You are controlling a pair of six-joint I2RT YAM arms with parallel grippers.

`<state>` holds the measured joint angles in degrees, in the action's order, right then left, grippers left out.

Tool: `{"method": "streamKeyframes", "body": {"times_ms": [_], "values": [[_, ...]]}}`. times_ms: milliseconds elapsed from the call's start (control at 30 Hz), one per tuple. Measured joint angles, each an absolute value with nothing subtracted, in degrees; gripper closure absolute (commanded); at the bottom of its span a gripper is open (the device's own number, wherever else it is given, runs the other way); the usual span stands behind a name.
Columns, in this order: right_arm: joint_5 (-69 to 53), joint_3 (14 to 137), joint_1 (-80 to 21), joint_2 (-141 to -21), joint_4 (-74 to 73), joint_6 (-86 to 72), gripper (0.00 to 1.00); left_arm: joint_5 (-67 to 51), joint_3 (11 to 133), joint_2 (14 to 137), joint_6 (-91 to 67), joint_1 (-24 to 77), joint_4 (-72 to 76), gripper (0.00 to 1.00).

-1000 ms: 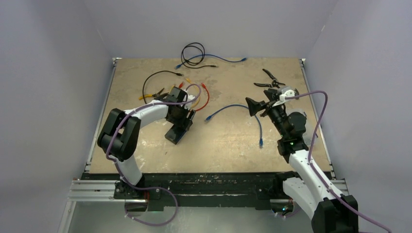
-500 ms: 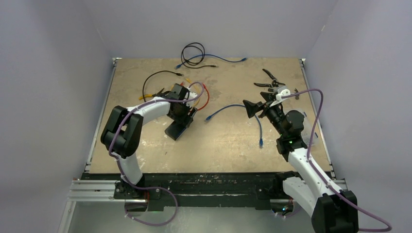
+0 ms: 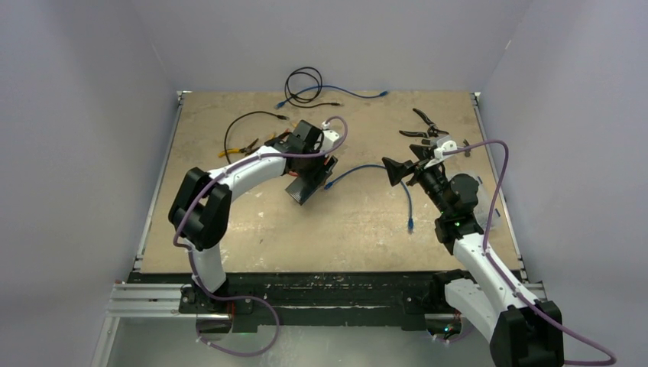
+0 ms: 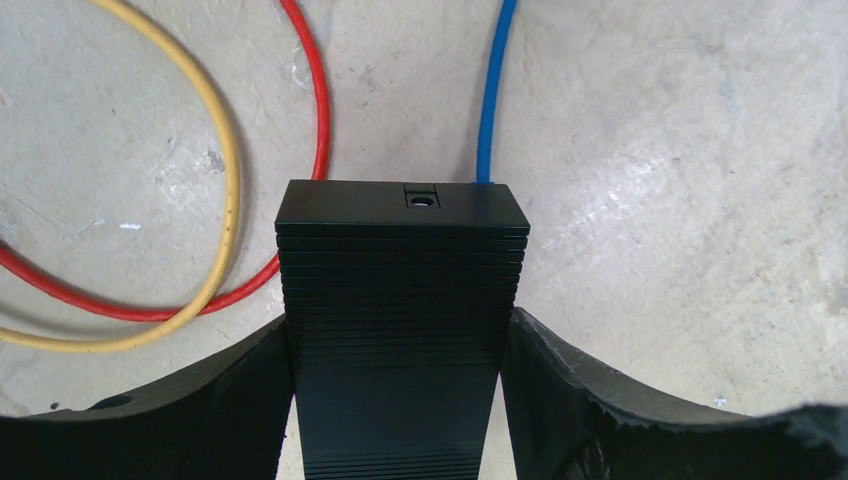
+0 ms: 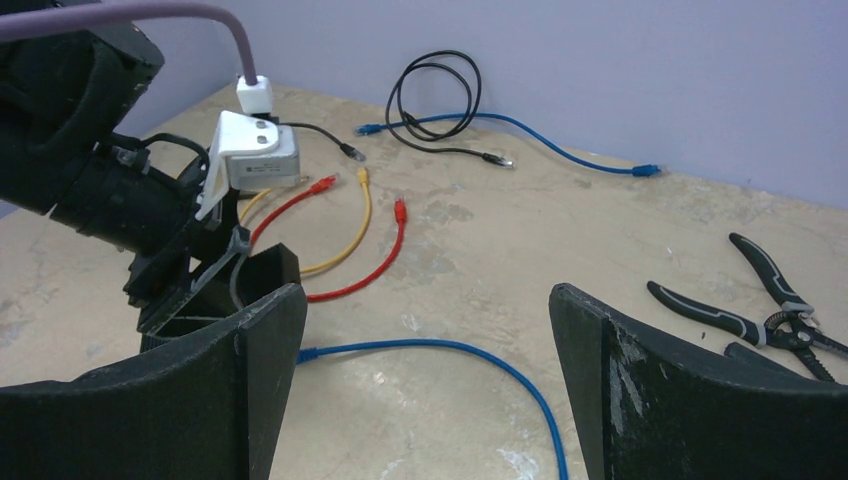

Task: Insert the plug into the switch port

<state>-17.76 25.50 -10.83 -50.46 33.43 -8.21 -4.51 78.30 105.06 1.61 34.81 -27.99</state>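
Black and ribbed, the switch (image 4: 400, 215) sits between the two fingers (image 4: 200, 410) of the left gripper (image 4: 398, 345), which are pressed against its long sides. It is held over the left middle of the table (image 3: 367, 229), close to the near plug (image 3: 327, 186) of the blue cable (image 5: 450, 345). The right gripper (image 5: 425, 300) has its jaws spread wide with nothing between them, and it hangs above the blue cable without touching it.

I judge the task to be at an early stage. The switch is picked up, but no plug is grasped yet and none sits in a port. The right gripper has yet to take a plug, line it up with a socket and push it in.

The left wrist view shows the grip on the switch clearly, and a red cable (image 4: 318, 120) and a yellow cable (image 4: 232, 180) lying on the table beyond it, but no row of sockets, so I cannot tell which way the ports face. The right wrist view shows the empty space between the right jaws, the plug lying free, and the pliers (image 5: 745, 322) at the right; there the switch is mostly hidden. Only the top view shows both arms and the far end of the blue cable.
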Motion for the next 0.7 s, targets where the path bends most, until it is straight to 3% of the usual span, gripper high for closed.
{"method": "streamKeyframes", "body": {"times_ms": [167,400,700], "values": [[-17.8,25.5,-10.9,-50.0,33.4,-7.9,0.06,-2.5,76.8,105.7,0.0,34.6,-28.5,0.47],[-18.4,25.5,-10.9,-50.7,33.8,-8.0,0.06,2.4,65.9,102.5,-3.3,34.4,-29.8,0.38],[-19.2,25.5,-11.4,-51.7,34.0,-8.2,0.06,2.4,62.0,100.2,-7.9,30.1,-27.4,0.23]]}}
